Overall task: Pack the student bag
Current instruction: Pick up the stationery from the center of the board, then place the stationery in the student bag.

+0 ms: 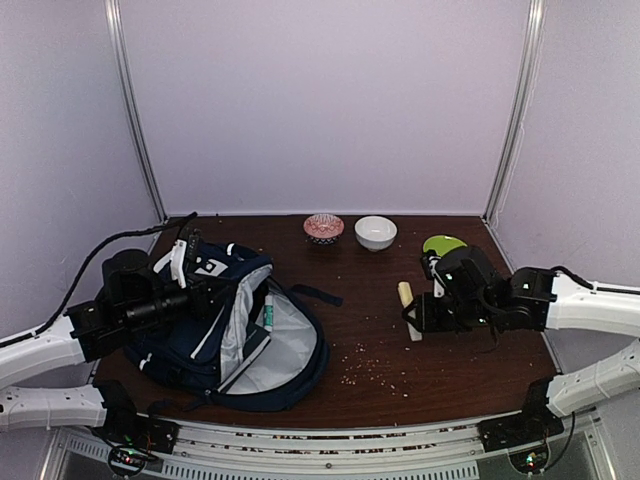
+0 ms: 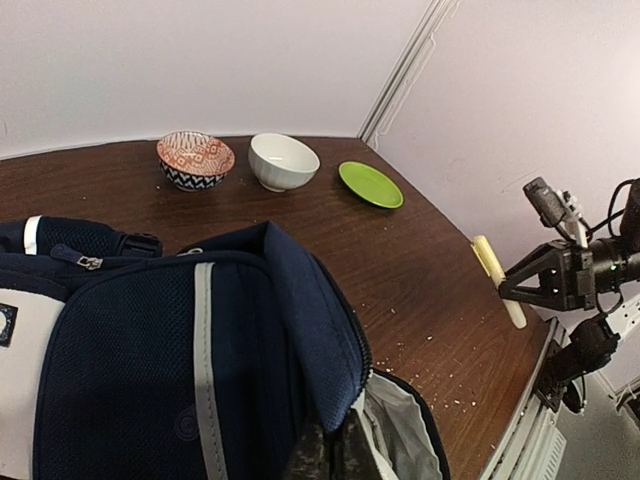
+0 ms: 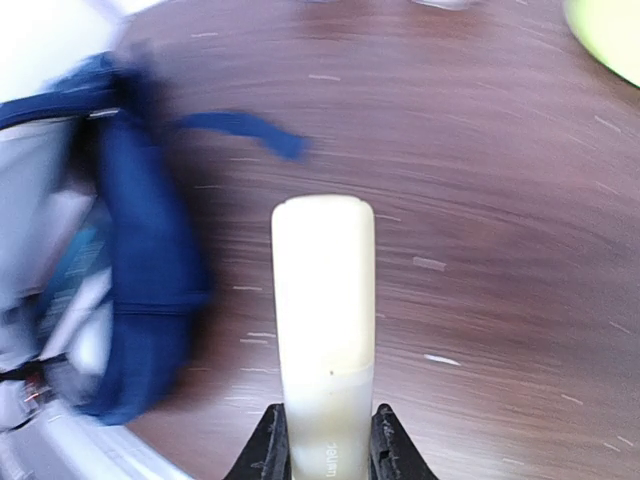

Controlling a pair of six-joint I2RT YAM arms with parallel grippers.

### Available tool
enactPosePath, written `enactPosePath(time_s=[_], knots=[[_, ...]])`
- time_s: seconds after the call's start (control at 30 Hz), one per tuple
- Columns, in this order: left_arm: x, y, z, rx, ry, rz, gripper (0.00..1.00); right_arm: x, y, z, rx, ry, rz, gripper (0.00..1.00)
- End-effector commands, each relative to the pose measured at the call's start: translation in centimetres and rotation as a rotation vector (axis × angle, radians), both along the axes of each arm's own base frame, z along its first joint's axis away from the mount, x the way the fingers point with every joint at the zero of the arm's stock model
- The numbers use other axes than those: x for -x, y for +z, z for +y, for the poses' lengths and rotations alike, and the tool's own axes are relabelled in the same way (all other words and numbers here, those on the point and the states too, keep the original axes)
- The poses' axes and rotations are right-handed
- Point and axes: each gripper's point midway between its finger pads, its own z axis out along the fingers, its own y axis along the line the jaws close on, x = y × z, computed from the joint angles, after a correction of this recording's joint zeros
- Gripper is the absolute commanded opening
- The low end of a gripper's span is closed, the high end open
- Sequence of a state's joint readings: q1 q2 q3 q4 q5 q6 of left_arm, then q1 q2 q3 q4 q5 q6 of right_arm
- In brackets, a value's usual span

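Gaping student bag (image 1: 285, 335) left of right tool (image 1: 412, 318)

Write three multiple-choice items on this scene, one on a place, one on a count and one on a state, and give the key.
1. Where on the table does the student bag lie?
A. On the left side
B. At the back, between the bowls
C. At the far right edge

2. How many bowls stand at the back?
A. One
B. Four
C. Two

3. How is the right tool?
A. Open and empty
B. Shut on a pale stick
C. Shut on a bag strap

Key:
1 A, since the top view shows the bag on the left half.
2 C, since there is a red patterned bowl and a white bowl.
3 B, since the stick stands clamped between its fingers in the right wrist view.
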State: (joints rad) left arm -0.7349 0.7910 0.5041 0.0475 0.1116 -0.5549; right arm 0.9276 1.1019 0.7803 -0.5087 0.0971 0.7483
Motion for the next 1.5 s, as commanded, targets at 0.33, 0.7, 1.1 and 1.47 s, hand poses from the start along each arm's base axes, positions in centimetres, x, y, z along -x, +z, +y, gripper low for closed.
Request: enactPosePath(time_s=[0.33,0.7,1.1,1.47], knots=[[-1.4,0.9,1.4,-0.049,0.096,-0.028,0.00,2.0,3.7,26.5,-0.209,0.493,0.034,0.15],[-0.6,0.5,1.7,-0.045,0.077,-0.026,0.00,-0.5,-4.4,26.4,-0.111,0.261,0.148,0.17],[-0.5,-1.0,1.5,-0.052,0.066,-0.002,0.00,-1.6,-7.0,25.1,-0.029,0.175,0.163,0.31],[-0.7,-0.8,1.2,-0.052,0.062,-0.001,0.00,-0.7,2.1,25.5,-0.155,0.279,0.081,0.52]])
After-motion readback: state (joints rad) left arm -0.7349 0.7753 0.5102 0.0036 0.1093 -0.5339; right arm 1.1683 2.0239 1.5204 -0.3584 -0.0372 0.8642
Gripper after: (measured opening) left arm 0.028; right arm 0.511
